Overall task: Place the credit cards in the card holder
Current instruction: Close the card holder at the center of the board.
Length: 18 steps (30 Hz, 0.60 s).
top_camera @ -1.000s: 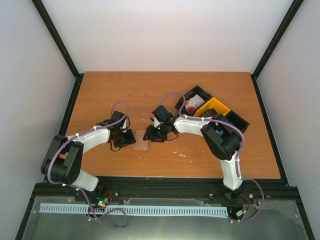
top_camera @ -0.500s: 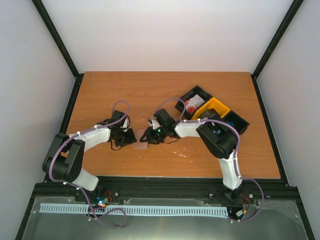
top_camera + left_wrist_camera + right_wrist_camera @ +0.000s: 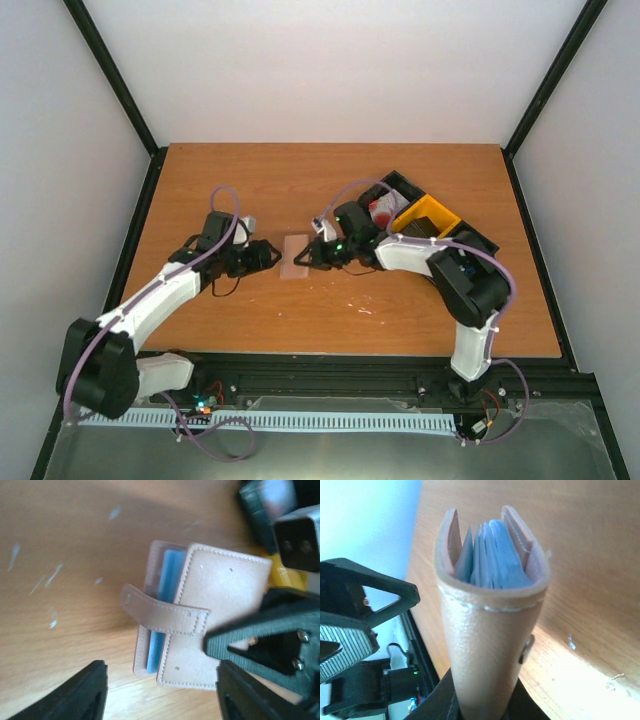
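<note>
right claw (image 3: 313,252) pinched shut on the spine of the card holder (image 3: 296,257), mid-table, its open edge facing 9 o'clock. left claw (image 3: 266,255) just beside it at 9, jaws apart, holding nothing. cards (image 3: 385,210) sit in the bin (image 3: 478,240) at 2 o'clock. likely next: left fingertip hooks one cover and spreads it, avoiding the strap (image 3: 160,612), spine held firm.

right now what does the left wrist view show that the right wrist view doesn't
Only the left wrist view: the card holder's flat tan cover, its strap sticking out, and the right claw pinching its edge. Only the right wrist view: the holder end-on, blue pockets fanned between the two covers, with the left claw open beside it. Both: the holder and the wooden table.
</note>
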Each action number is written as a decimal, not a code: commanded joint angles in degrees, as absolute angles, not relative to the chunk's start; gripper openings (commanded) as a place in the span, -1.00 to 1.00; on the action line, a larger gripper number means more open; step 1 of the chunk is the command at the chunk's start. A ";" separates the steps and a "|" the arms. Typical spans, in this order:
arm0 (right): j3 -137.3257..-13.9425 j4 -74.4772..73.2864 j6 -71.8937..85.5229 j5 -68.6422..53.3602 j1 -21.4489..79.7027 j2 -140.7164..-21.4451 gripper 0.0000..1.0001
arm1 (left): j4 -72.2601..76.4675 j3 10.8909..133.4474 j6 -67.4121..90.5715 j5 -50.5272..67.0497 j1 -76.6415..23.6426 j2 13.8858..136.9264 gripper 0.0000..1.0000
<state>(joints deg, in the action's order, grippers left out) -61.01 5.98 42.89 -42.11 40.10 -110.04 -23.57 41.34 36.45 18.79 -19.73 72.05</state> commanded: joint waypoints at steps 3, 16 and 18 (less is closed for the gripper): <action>-62.23 1.82 32.90 -48.69 36.29 -97.27 -0.94 | -17.75 46.82 37.22 30.68 -18.97 64.83 0.43; -62.31 3.27 36.61 -57.61 35.46 -87.12 -0.73 | -10.46 48.11 40.46 53.22 -15.56 59.22 0.66; -62.17 6.42 40.17 -56.70 35.50 -87.06 -0.73 | -7.29 45.43 41.80 55.54 -15.56 57.45 0.66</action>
